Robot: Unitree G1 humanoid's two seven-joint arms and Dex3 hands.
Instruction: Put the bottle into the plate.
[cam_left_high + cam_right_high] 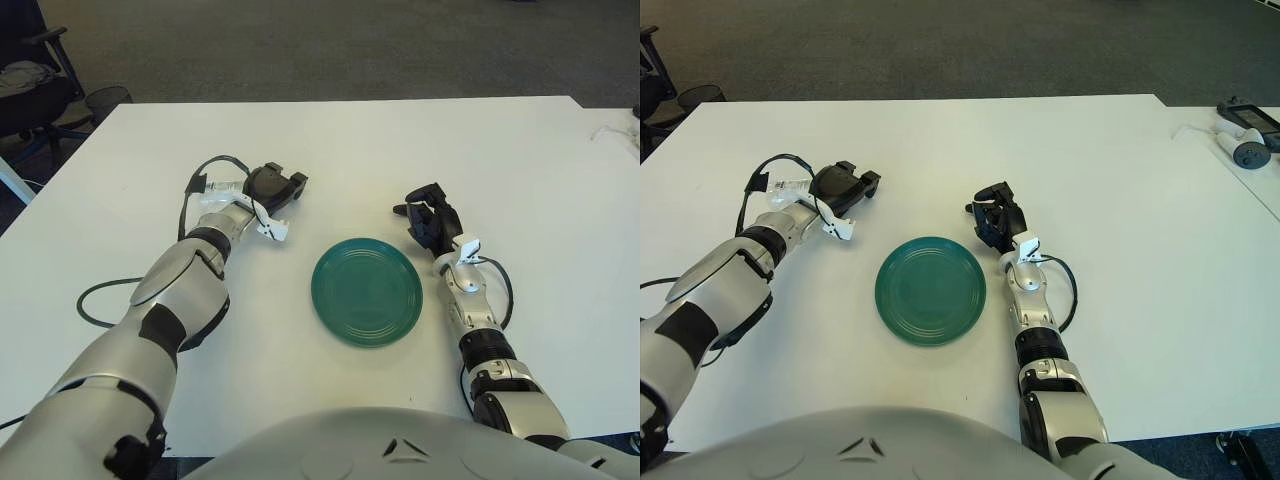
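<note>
Curling around a small clear plastic bottle (pixel 222 188), the black fingers (pixel 284 186) of the left hand (pixel 270 187) pinch it against the palm; only the bottle's clear end shows, sticking out toward the robot's left beside the hand, low over the white desk (pixel 330 140). That hand sits up and to the left of the round dark-green plate (pixel 366 291), well apart from its rim. A black cable (pixel 200 175) loops from the left wrist past the bottle, and another stretch of it trails across the desk beside the silver forearm.

The right hand (pixel 428 213) shows just off the plate's upper right edge, near the rim but not over it. Its black fingers (pixel 415 196) are loosely bent and hold nothing. Whether the hand touches the desk cannot be told.

The plate lies flat on the desk between the two hands, toward the robot's body, with nothing on it.

In the right eye view, a white cord and a grey-and-black handheld device (pixel 1246 135) lie at the desk's far right edge. Dark grey carpet (pixel 330 45) stretches beyond the desk, and part of a black office chair (pixel 30 85) stands at the far left.
</note>
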